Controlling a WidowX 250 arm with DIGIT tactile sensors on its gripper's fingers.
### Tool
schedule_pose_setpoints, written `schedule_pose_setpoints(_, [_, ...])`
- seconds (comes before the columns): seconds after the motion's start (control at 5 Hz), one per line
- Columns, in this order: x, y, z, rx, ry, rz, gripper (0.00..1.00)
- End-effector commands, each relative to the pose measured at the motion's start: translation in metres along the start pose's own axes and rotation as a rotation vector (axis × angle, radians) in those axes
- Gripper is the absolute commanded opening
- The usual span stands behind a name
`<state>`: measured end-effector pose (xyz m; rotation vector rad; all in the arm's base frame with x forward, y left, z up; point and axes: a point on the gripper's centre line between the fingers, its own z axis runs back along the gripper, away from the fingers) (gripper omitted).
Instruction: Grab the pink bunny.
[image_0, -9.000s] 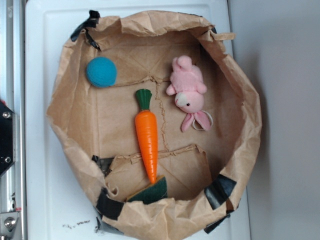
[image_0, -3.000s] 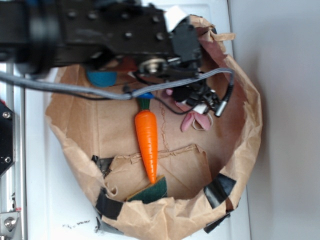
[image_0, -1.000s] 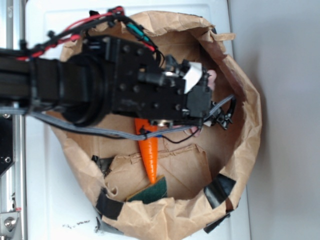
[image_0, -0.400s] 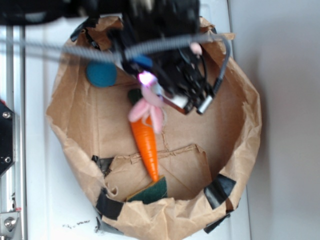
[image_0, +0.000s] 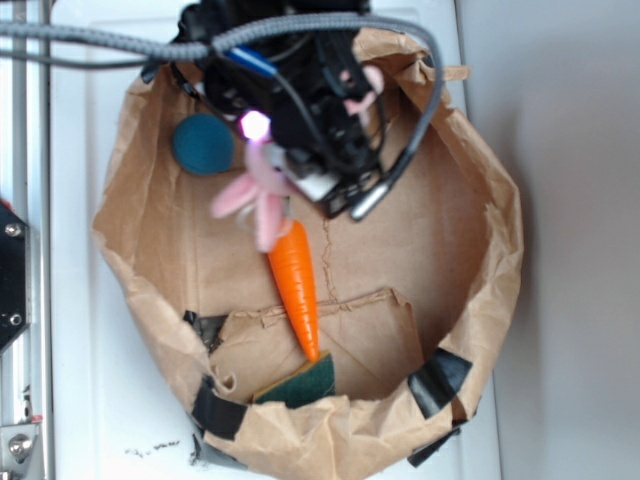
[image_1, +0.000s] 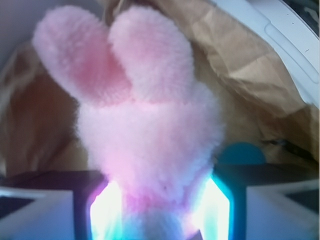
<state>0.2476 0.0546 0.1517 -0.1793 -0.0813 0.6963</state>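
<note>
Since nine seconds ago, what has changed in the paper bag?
The gripper came in, closed on the pale pink plush bunny and carried it from the bag's right side toward the teal ball. The orange toy carrot, ball and brown paper bag stayed put.

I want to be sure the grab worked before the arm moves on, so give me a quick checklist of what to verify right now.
1. Pink bunny between the gripper fingers: ok, pinched on both sides in the wrist view.
2. Bunny off the bag floor: ok, its ears dangle under the arm, above the carrot's top.
3. Grip depth: cannot tell, the contact is washed out by the finger lights.
4. Toy carrot left alone: ok, lying on the bag floor.
5. Teal ball left alone: ok, near the bag's wall.
6. Paper bag rim not snagged by the cable: cannot tell.
</note>
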Motion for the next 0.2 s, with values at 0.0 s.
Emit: schedule_pose_setpoints(0.0, [-0.0193,0.0024,0.0168,0.041,-0.216,-0.310,0.00])
